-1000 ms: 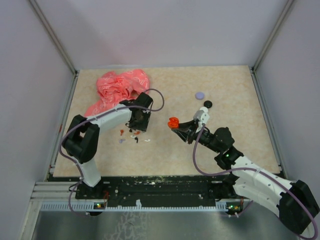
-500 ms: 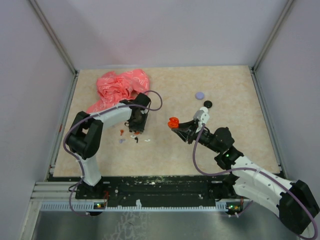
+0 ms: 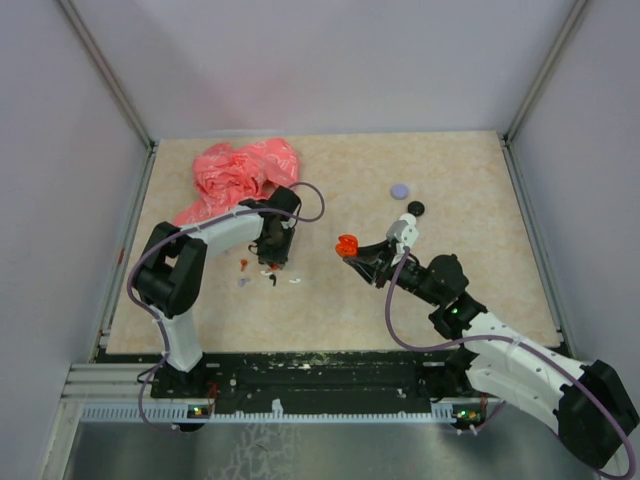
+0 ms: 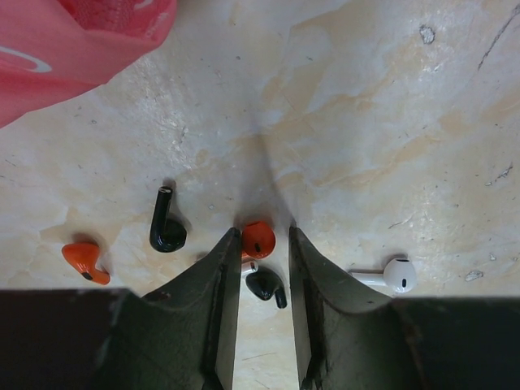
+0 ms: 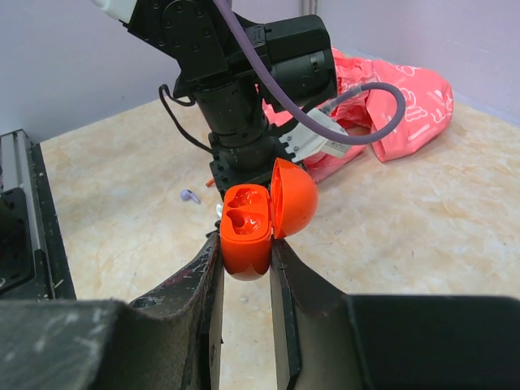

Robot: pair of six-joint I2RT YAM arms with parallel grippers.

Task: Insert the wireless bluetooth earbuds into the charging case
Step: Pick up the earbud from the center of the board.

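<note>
The tiny stemmed plastic earbuds lie loose on the table, left of centre, beneath the left gripper (image 4: 262,237). A red earbud (image 4: 258,240) sits right between its fingertips, and a black earbud (image 4: 266,284) lies just behind it in the gap between the fingers. A second black earbud (image 4: 166,231) and an orange earbud (image 4: 85,262) lie off to one side, a white earbud (image 4: 390,276) to the other, and a pale purple earbud (image 5: 190,196) is close by. The left gripper points straight down with its jaws narrow, one on each side of the red earbud. A sliver of table shows between the bud and one finger, so it is not clamped.

The glossy orange-red, egg-shaped plastic charging case (image 5: 246,231) is held off the table, well apart to the right. The right gripper (image 5: 245,258) pinches its lower half. Its hinged lid is swung open and two moulded wells face up.

The beige marbled table top (image 3: 404,310) is scuffed. Pale grey wall panels (image 3: 330,60) with metal corner posts (image 3: 105,75) enclose it.

A crumpled pink plastic bag (image 3: 235,172) lies at the far left, its edge near the earbuds. A round pale purple disc (image 3: 400,189) and a small black disc (image 3: 416,208) rest beyond the right gripper. From above, the left gripper's body hides part of the earbud cluster.
</note>
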